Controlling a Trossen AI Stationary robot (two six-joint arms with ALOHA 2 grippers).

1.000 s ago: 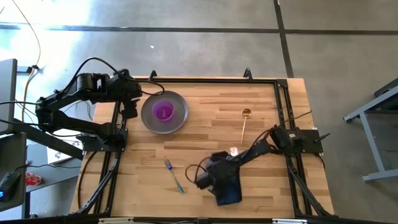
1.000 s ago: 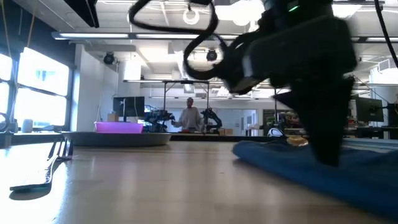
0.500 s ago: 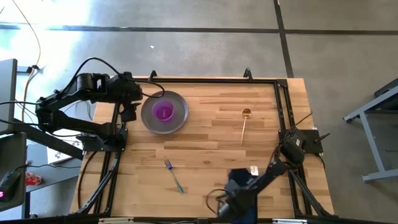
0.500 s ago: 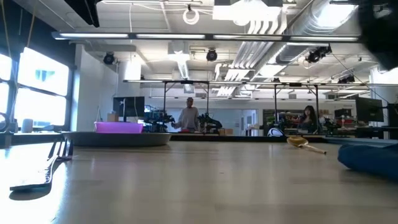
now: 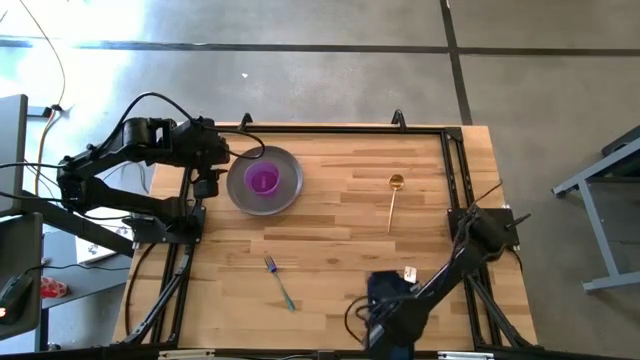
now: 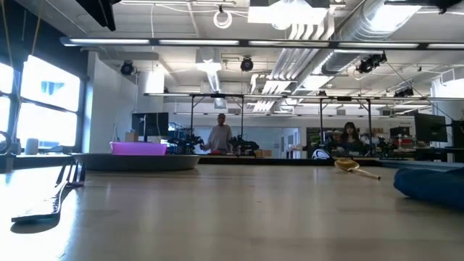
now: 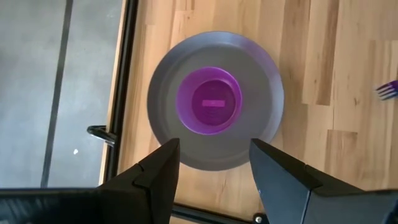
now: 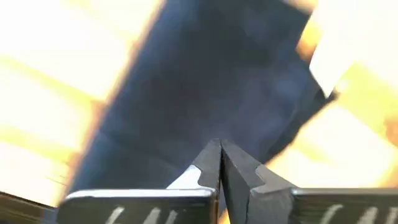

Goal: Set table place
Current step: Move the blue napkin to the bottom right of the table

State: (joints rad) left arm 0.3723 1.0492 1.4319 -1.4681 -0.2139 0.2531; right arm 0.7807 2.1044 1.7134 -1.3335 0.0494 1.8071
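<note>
The round grey plate (image 5: 285,188) lies at the table's far left with the purple bowl (image 5: 262,180) standing in it; both also show in the left wrist view, plate (image 7: 261,99) and bowl (image 7: 208,101). My left gripper (image 5: 208,178) hovers open at the plate's left edge (image 7: 214,155). The teal-handled fork (image 5: 281,284) lies near the front. The gold spoon (image 5: 393,198) lies at the right. The navy napkin (image 5: 386,288) lies flat near the front edge. My right gripper (image 5: 385,320) is shut (image 8: 219,152) over the napkin's near end (image 8: 205,74), holding nothing.
A white tag (image 5: 408,272) lies at the napkin's far right corner. The black rail frame (image 5: 452,180) runs around the table. In the low view the napkin (image 6: 431,185) lies at the right and the fork (image 6: 36,210) at the left, with bare wood between.
My right gripper has left the napkin and gone toward the table's near edge and up, out of the low view. The napkin has shifted toward the table's right edge and now lies free on the wood.
</note>
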